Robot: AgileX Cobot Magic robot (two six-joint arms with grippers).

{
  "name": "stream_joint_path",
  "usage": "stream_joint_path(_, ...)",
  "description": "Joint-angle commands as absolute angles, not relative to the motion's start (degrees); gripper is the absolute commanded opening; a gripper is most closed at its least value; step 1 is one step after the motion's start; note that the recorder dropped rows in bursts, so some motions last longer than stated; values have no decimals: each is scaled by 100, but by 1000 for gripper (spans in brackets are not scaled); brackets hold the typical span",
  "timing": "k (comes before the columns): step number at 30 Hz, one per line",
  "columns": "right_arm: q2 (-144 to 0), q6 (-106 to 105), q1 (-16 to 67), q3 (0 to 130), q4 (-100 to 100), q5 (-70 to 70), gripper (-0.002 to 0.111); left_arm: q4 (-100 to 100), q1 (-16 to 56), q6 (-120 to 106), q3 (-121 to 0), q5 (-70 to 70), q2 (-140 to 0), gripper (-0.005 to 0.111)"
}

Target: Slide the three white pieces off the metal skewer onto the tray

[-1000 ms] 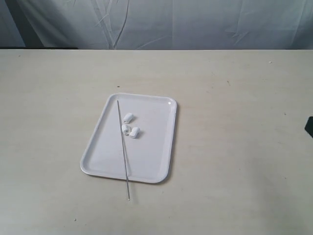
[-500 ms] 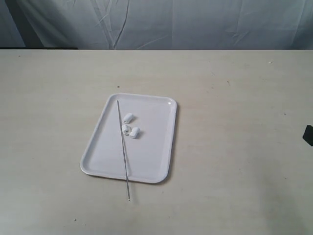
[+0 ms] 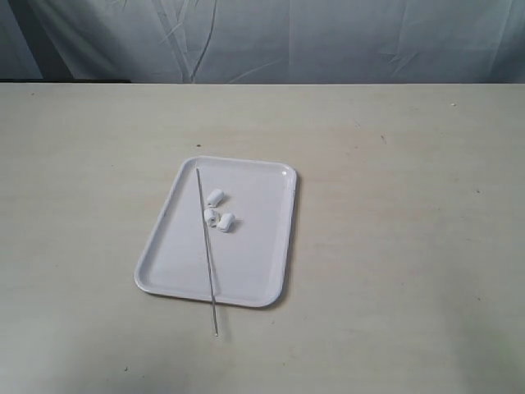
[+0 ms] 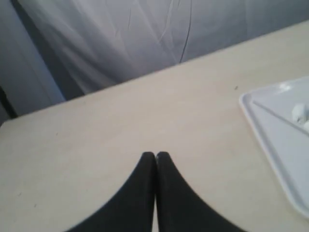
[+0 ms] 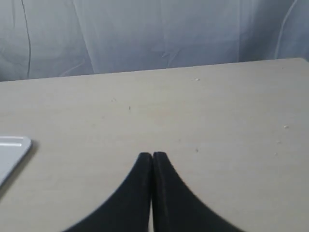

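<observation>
The white tray [image 3: 250, 271] lies mid-table in the exterior view. Three white pieces rest loose on it: one [image 3: 215, 197] farther back, two [image 3: 211, 216] [image 3: 225, 222] side by side nearer. The thin metal skewer [image 3: 206, 246] lies bare across the tray's left part, its near tip over the rim on the table. Neither arm shows in the exterior view. My left gripper [image 4: 155, 154] is shut with nothing in it, over bare table beside the tray [image 4: 270, 140]. My right gripper [image 5: 152, 155] is also shut and holds nothing, away from the tray corner [image 5: 14, 150].
The beige table [image 3: 394, 205] spreads on all sides of the tray. A wrinkled pale curtain [image 3: 271, 37] hangs behind the table's far edge.
A dark part of the right arm at the exterior view's right edge has slid out of view. The tray, pieces and skewer have not moved.
</observation>
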State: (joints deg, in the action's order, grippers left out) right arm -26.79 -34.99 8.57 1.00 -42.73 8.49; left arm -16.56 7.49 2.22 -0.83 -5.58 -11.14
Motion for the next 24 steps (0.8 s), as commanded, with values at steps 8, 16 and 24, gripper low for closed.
stream_joint_path(8, -432, -3840, -509, 0, -4187, -1015, -1, 954, 122, 256, 0, -928, -1068, 0)
stream_joint_path(16, 0, -2202, -683, 0, -2561, -1903, -1, 708, -160, 256, 0, -1101, -1068, 0)
stream_joint_path(24, 0, -1528, -637, 0, -1251, -1738, -1, 614, -160, 235, 0, -1200, -1068, 0)
